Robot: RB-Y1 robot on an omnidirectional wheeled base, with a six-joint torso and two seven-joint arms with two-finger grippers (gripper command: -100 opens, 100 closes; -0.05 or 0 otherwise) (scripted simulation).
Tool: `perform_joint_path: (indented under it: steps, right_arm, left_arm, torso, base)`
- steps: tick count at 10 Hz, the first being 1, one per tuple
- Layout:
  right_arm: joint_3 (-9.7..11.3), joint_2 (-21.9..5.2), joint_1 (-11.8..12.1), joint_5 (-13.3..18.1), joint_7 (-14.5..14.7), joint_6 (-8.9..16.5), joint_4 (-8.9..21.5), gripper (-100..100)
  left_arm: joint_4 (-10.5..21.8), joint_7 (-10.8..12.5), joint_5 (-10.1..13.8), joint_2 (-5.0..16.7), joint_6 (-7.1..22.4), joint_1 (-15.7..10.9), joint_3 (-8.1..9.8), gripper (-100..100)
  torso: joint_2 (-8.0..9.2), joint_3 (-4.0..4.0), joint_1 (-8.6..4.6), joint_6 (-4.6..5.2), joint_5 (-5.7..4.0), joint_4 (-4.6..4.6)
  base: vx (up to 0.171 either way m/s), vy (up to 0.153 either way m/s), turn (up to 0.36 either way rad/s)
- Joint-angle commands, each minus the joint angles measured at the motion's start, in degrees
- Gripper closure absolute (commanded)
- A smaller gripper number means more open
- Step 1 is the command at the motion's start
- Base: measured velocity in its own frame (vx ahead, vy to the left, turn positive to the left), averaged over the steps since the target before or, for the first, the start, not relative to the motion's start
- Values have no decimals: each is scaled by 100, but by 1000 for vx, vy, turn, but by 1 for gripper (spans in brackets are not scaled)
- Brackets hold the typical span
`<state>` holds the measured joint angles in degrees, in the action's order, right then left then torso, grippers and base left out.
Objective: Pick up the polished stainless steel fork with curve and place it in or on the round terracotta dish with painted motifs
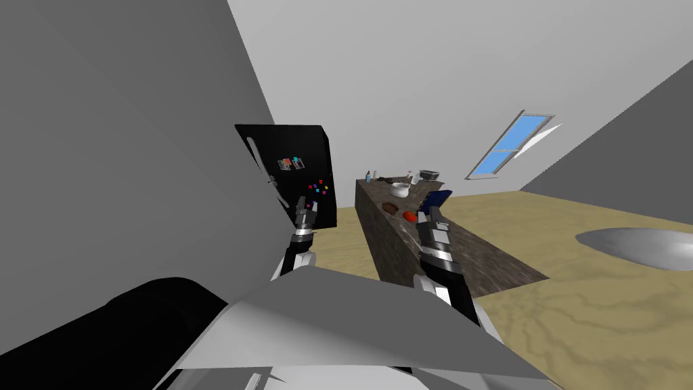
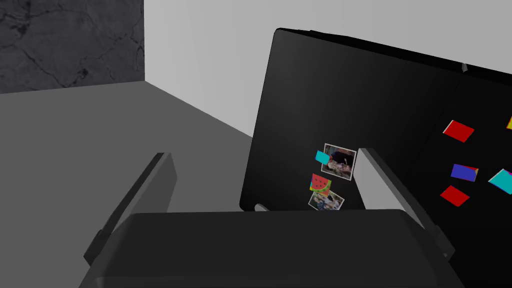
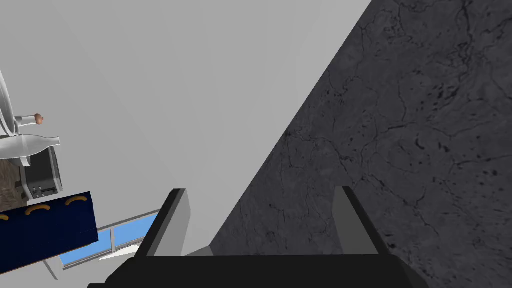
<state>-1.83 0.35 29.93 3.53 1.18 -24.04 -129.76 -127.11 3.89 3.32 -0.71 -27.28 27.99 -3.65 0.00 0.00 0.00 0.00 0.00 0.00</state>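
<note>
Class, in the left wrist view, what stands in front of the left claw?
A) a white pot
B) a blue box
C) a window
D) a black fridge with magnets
D: beyond the open left claw stands a black fridge bearing coloured magnets.

The fork [image 1: 405, 231] shows as a thin pale sliver lying flat on the dark stone desk [image 1: 487, 257], near its edge. The round brown dish [image 1: 390, 207] sits farther along, apart from it.

brown dish [image 1: 390, 207] on stone counter [image 1: 487, 261], red thing [image 1: 409, 216] just beside; black fridge [image 1: 298, 183] left.
</note>
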Motion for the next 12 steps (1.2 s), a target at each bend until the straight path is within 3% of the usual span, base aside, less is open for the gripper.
perform_joint_path:
  steps: [1,4,6,7,9,10,11,12]
  right_arm:
    - [-68,-260,58,-1,10,42,43,-100]
    - [-225,-664,189,-4,33,137,140,-100]
    - [-455,-1043,380,-8,69,279,281,-100]
    - [-455,-1117,380,-8,69,279,281,-100]
    - [-741,-1526,615,-12,116,456,455,-100]
    - [-741,-1603,615,-12,116,456,455,-100]
    - [-900,-1834,745,-13,143,555,551,-100]
    - [-900,-1854,745,-13,143,555,551,-100]
  left_arm:
    - [0,0,0,0,0,0,0,0]
    - [0,0,0,0,0,0,0,0]
    - [0,0,0,0,0,0,0,0]
    - [0,0,0,0,0,0,-1,0]
    - [0,0,0,0,0,0,0,0]
    - [0,0,0,0,0,0,-1,0]
    - [0,0,0,0,0,1,0,0]
    - [0,0,0,0,0,0,0,0]
  torso:
    - [0,0,0,0,0,0]
    - [-7,-4,2,-1,0,-1]
    - [-6,-3,3,-1,1,-1]
    - [-7,-4,5,-2,1,-2]
    - [-7,-4,5,-2,1,-2]
    - [-11,-6,6,-3,1,-2]
    - [-11,-6,4,2,1,-2]
    - [-8,-5,6,-1,1,-2]
  base:
    - [6,7,77]
    - [17,13,107]
    - [19,20,163]
    - [19,16,81]
    - [26,25,227]
    - [30,13,64]
    - [24,23,171]
    - [19,13,87]
